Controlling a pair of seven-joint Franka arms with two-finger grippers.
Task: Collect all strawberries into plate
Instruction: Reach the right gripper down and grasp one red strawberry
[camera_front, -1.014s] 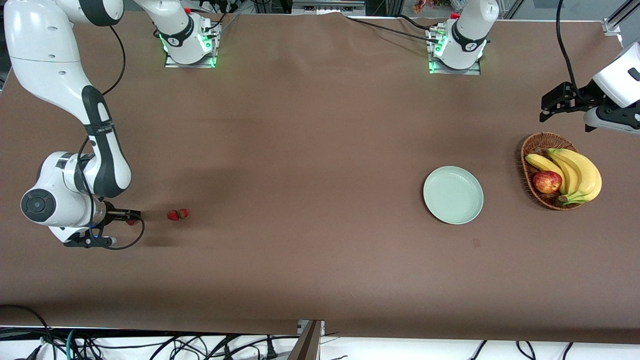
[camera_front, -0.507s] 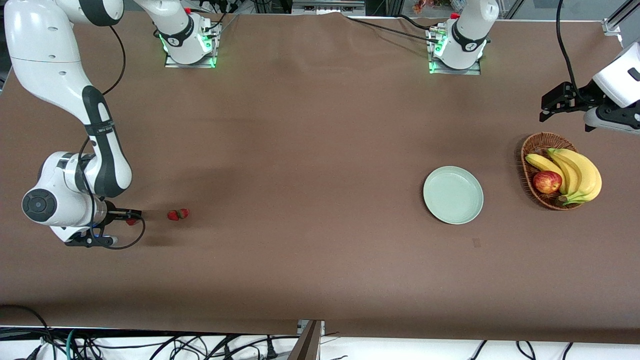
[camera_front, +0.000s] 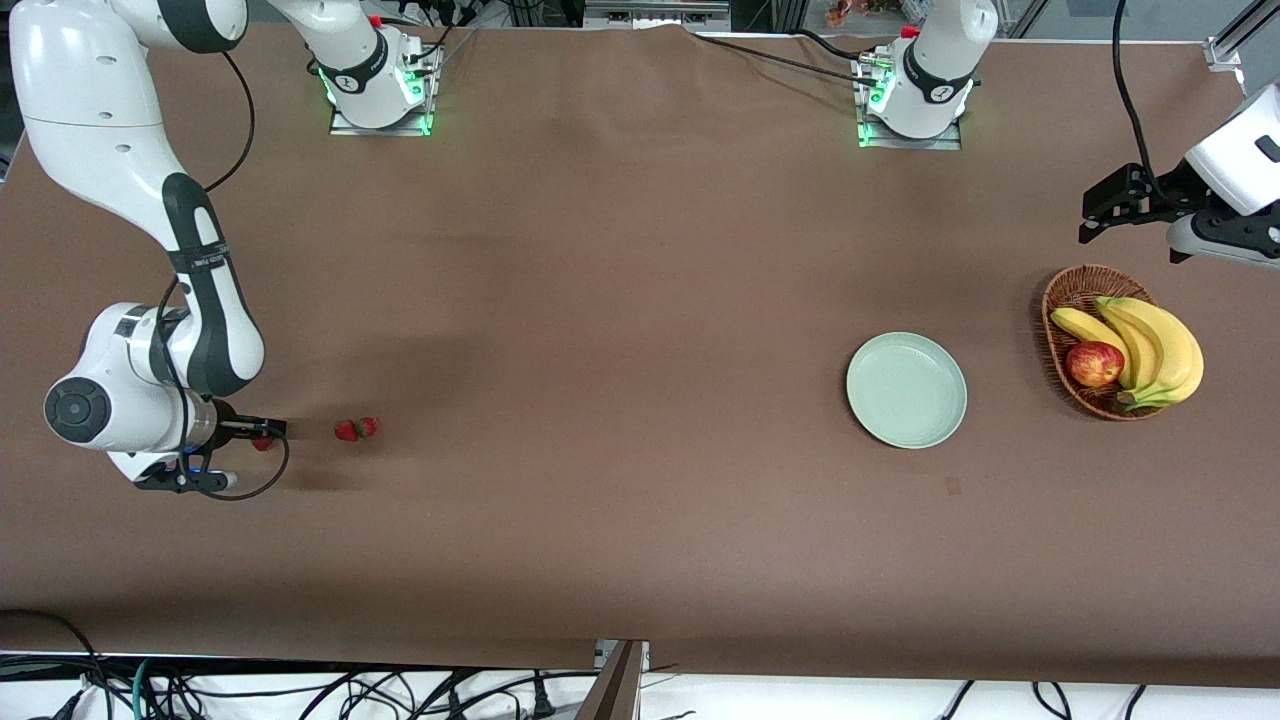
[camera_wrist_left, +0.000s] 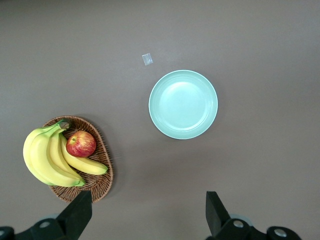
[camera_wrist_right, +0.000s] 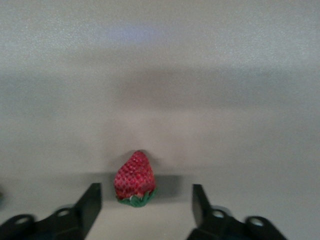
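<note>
Three small red strawberries (camera_front: 355, 429) lie well in from the tabletop's edges at the right arm's end; your round mint-green plate (camera_front: 906, 389) holds none. Right tool (camera_front: 262, 435), fingers apart, straddles one berry (camera_wrist_right: 133, 179). Left tool (camera_front: 1100, 212) waits, spread.

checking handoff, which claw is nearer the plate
Left. The left claw hangs open over the table beside the basket, at the plate's end. The right claw sits open around a strawberry at the right arm's end.
</note>
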